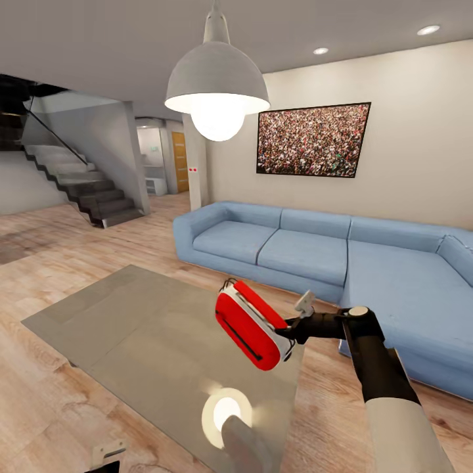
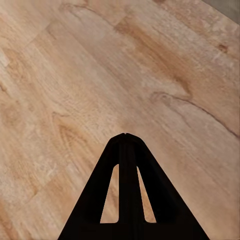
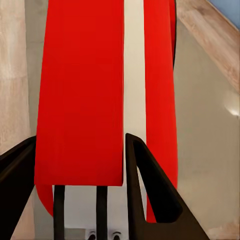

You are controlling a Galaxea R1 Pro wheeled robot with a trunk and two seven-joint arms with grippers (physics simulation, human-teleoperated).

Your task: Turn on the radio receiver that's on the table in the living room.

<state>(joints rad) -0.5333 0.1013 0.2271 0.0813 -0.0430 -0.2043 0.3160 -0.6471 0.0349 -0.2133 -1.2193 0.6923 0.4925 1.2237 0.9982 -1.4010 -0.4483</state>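
We're in the living room: light wood floor [image 1: 52, 249], blue L-shaped sofa [image 1: 315, 246] across the right half of the frame, crowd picture [image 1: 313, 139] on the beige wall, white dome pendant lamp [image 1: 217, 85] at upper centre, stairs [image 1: 85, 187] at upper left. The glossy grey tabletop [image 1: 131, 328] fills the lower centre.

The radio receiver [image 1: 251, 325] isn't on the tabletop; it's held in the air over the tabletop's right part, tilted, in the right gripper [image 1: 287, 338]. In the right wrist view the two dark fingers [image 3: 145, 185] sit either side of the red body [image 3: 82, 100], closed onto it. The left gripper [image 2: 126, 145] hangs low w/ fingers pressed together, nothing in it, over bare floor.

Progress, as we judge it: radio reached and picked up; the switch-on itself looks left to do. We can't tell from these views whether it's on already, since no indicator is legible.

Room to move: the tabletop below is bare. The sofa is near the right arm [image 1: 374, 355], so swings to the right look tighter, whereas the left side looks open.
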